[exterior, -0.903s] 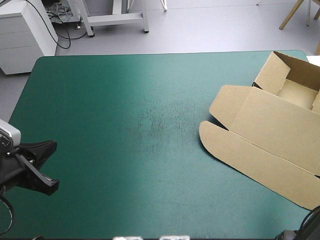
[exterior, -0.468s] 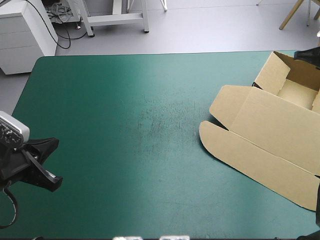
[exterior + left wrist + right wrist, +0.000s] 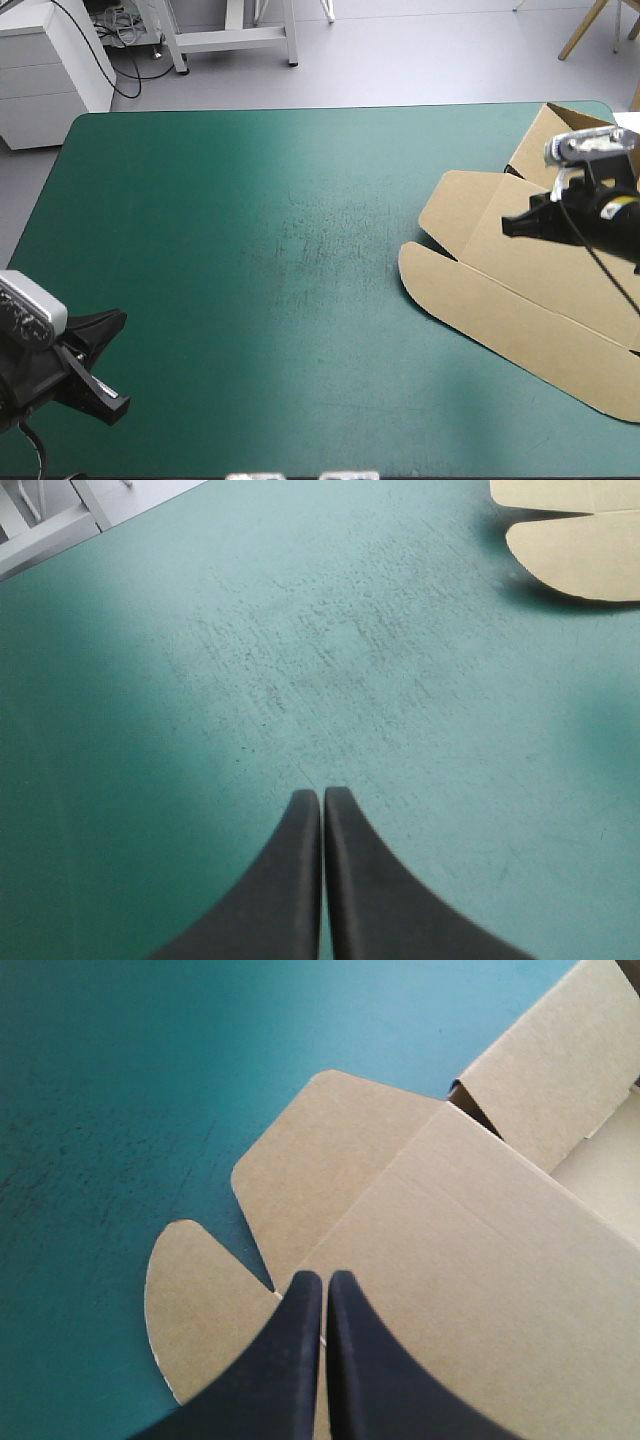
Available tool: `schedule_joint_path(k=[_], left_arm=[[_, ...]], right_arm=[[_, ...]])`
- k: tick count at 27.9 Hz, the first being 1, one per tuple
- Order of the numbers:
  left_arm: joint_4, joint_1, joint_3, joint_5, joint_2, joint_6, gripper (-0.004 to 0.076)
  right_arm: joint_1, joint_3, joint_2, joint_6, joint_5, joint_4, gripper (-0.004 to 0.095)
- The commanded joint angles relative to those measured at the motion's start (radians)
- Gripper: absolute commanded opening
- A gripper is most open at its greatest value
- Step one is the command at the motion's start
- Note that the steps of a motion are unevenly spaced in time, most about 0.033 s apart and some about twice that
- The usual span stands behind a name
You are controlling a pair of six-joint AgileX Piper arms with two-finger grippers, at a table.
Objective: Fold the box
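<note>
Both sets of fingers (image 3: pixel 290 880) pressed together; right gripper (image 3: pixel 322 1275) over box (image 3: pixel 450 1230), left gripper (image 3: pixel 322 792) over cover (image 3: pixel 400 680).

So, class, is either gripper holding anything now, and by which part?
Nothing is held. The left gripper is shut over the teal-green cover; the right gripper is shut above the flat lid of the box, gripping none of it.

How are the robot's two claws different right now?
The left claw hangs over bare teal-green cover, far from the box; the right claw is over the box's flat part. The left claw is by the cover's near left corner; the right claw is at its right side. Both are shut and hold nothing.
</note>
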Motion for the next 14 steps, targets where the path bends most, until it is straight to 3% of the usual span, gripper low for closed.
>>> schedule_joint_path(k=[1, 6, 9, 14], left_arm=[[-0.016, -0.001, 0.087, -0.161, -0.071, 0.000, -0.0010], [-0.044, -0.001, 0.240, -0.237, -0.174, 0.002, -0.0010], [-0.105, -0.001, 0.327, -0.280, -0.255, 0.081, -0.0010], [-0.137, -0.001, 0.404, -0.308, -0.350, 0.090, -0.0010]], right_arm=[[0.035, 0.163, -0.174, -0.034, -0.203, 0.001, 0.0000], [0.037, 0.365, -0.363, -0.034, -0.297, 0.013, 0.0000], [0.037, 0.500, -0.499, -0.034, -0.364, 0.015, -0.0004], [0.037, 0.620, -0.635, -0.034, -0.408, 0.015, -0.0019]])
